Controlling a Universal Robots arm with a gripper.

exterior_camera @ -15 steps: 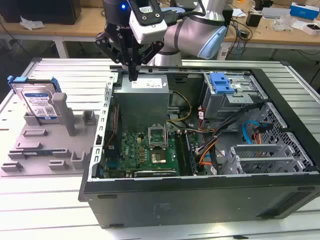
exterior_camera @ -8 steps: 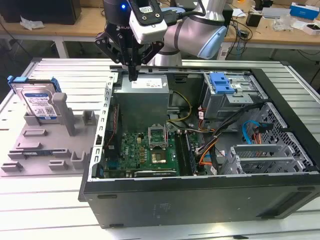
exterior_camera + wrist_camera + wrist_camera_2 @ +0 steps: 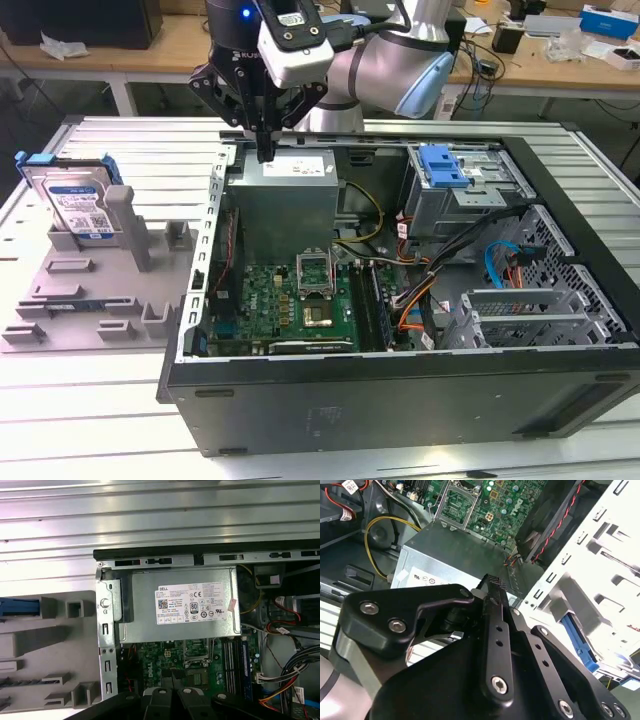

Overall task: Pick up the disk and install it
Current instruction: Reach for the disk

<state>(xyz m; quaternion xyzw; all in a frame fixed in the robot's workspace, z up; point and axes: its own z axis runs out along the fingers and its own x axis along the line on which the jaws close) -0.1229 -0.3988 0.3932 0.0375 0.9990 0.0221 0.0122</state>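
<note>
The disk [image 3: 78, 205], a silver drive with a white-and-blue label in a bright blue bracket, stands tilted at the far end of a grey fixture [image 3: 100, 290] to the exterior view's left of the open computer case. In the first wrist view the disk's blue edge [image 3: 17, 606] shows beside the fixture. My gripper [image 3: 265, 152] hangs over the case's far left corner, just above the grey power supply [image 3: 285, 190], well apart from the disk. Its black fingers [image 3: 172, 680] are pressed together with nothing between them.
The case [image 3: 400, 385] lies open on a ribbed metal table. Inside it are a green motherboard [image 3: 290, 300], loose cables [image 3: 500, 265] and a silver drive cage with a small blue latch [image 3: 441, 165]. The case's side wall [image 3: 205, 250] stands between gripper and fixture.
</note>
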